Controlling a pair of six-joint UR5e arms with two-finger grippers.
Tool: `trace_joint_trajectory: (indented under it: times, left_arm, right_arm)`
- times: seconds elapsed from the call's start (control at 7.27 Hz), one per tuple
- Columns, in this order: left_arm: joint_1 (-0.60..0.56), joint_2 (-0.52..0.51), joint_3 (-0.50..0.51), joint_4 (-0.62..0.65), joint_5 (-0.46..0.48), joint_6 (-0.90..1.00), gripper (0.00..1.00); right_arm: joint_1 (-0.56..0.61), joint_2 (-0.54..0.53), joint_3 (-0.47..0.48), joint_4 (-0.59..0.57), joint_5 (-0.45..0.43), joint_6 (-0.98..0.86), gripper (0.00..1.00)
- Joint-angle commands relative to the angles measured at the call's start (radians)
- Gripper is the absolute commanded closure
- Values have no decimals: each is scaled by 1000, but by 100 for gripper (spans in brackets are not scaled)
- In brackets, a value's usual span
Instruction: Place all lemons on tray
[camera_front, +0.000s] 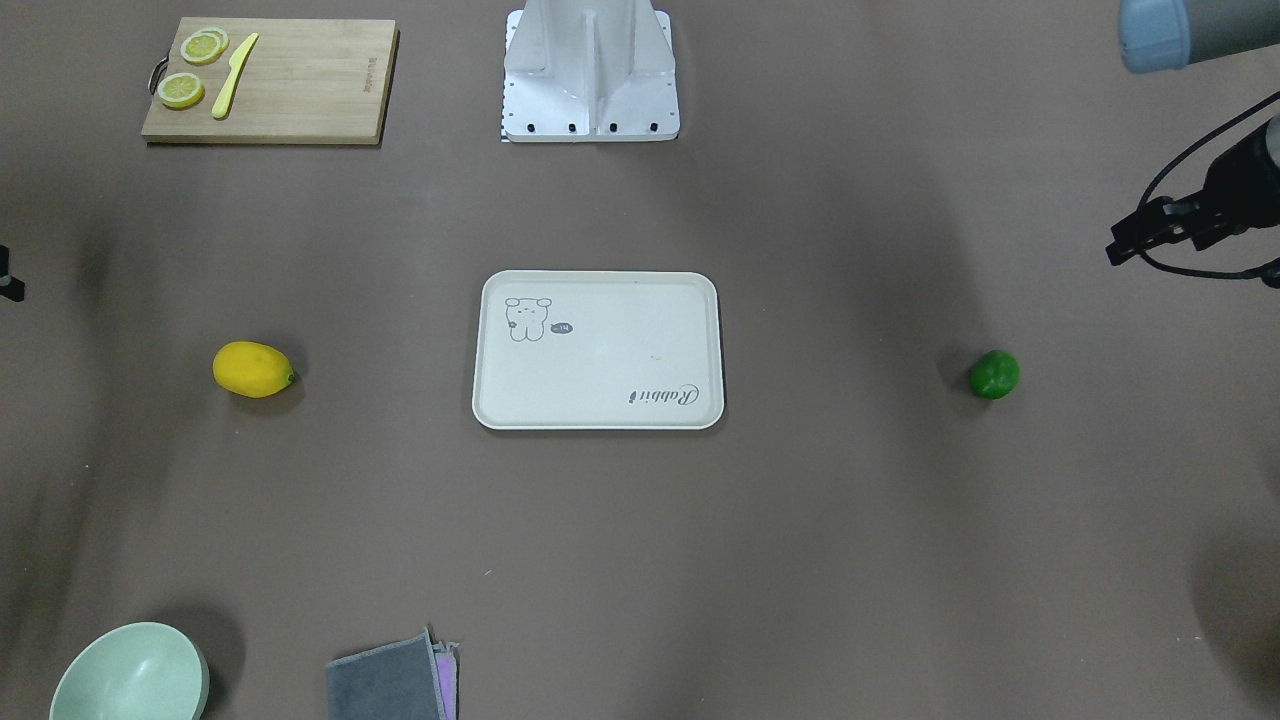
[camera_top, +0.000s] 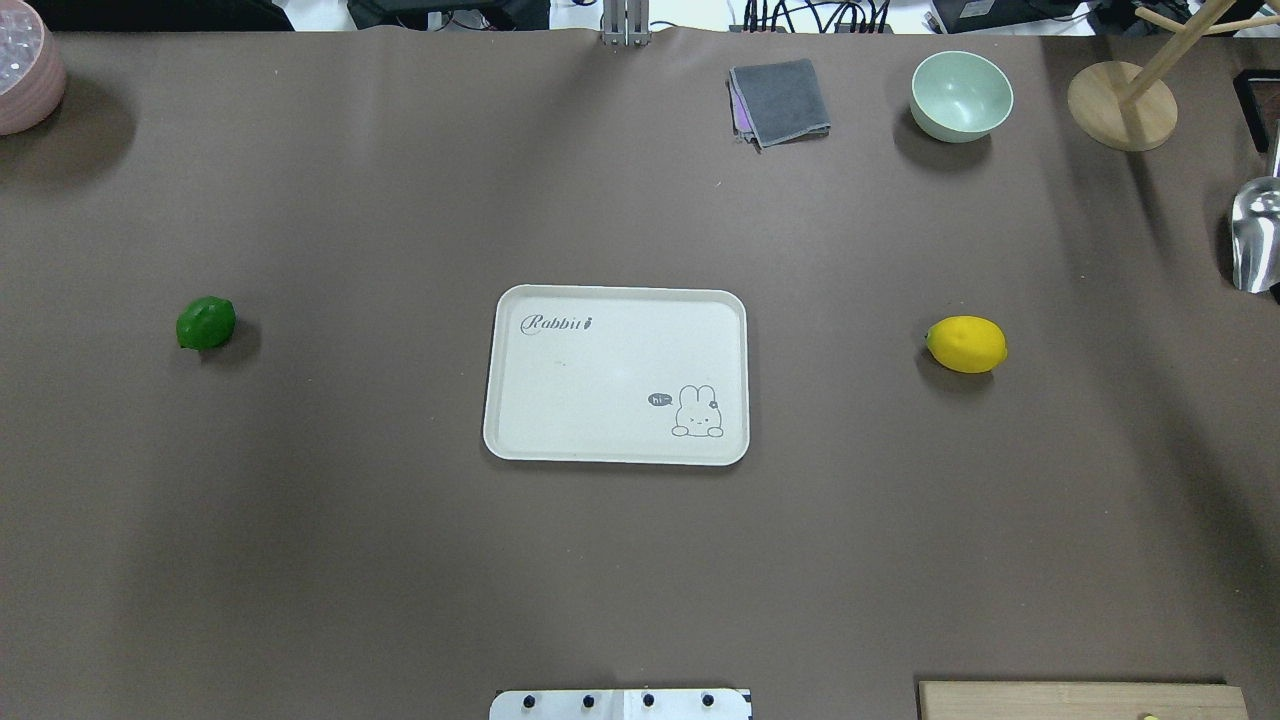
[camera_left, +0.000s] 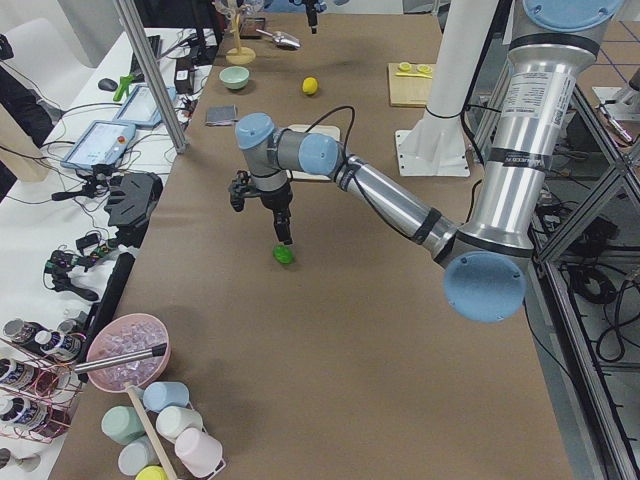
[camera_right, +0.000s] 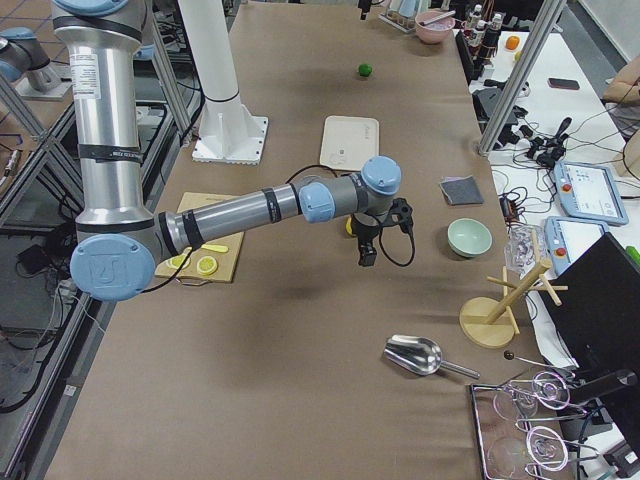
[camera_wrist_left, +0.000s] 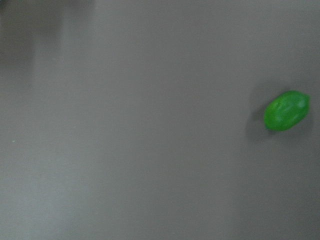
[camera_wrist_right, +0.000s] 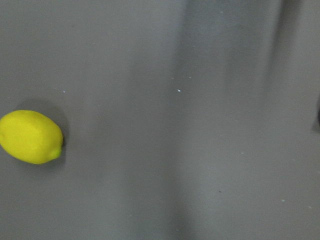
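Observation:
The cream tray (camera_front: 610, 350) lies at the table's middle and also shows in the overhead view (camera_top: 600, 380); nothing is on it. The yellow lemon (camera_front: 253, 369) (camera_top: 966, 344) (camera_wrist_right: 31, 137) lies on the table on my right side. The green lemon (camera_front: 994, 374) (camera_top: 206, 323) (camera_wrist_left: 286, 110) lies on my left side. In the exterior left view my left gripper (camera_left: 285, 238) hangs high above the table. In the exterior right view my right gripper (camera_right: 367, 260) hangs beside the yellow lemon (camera_right: 349, 226). I cannot tell if either gripper is open or shut.
A wooden cutting board (camera_front: 300, 90) with lemon slices and a yellow knife sits near the robot base (camera_front: 590, 70). A green bowl (camera_top: 961, 95), grey cloth (camera_top: 780, 100), wooden stand (camera_top: 1120, 105), metal scoop (camera_top: 1255, 235) and pink bowl (camera_top: 25, 75) line the far edge.

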Motion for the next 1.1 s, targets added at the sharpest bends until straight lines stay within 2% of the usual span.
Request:
trace_joint_trajectory:
  times: [0.0, 0.14, 0.41, 0.55, 0.69, 0.96]
  left_arm:
    - [28, -18, 109, -213, 6, -25, 2]
    - [41, 0, 138, -266, 3, -91, 2]
    - [104, -10, 224, -363, 7, -177, 4]
    - [118, -10, 252, -424, 6, -236, 7]
    - [132, -18, 296, -491, 4, -284, 7]
    - [172, -74, 347, -506, 4, -350, 6]
  right_arm:
    - [-105, 65, -4, 10, -19, 165, 1]
    - [-140, 91, -6, 12, -34, 192, 1]
    - [-247, 115, 1, 146, -152, 187, 1]
    - [-282, 118, 4, 153, -161, 174, 1]
    - [-306, 130, 2, 153, -190, 61, 1]
    - [-332, 131, 2, 151, -268, -172, 1]
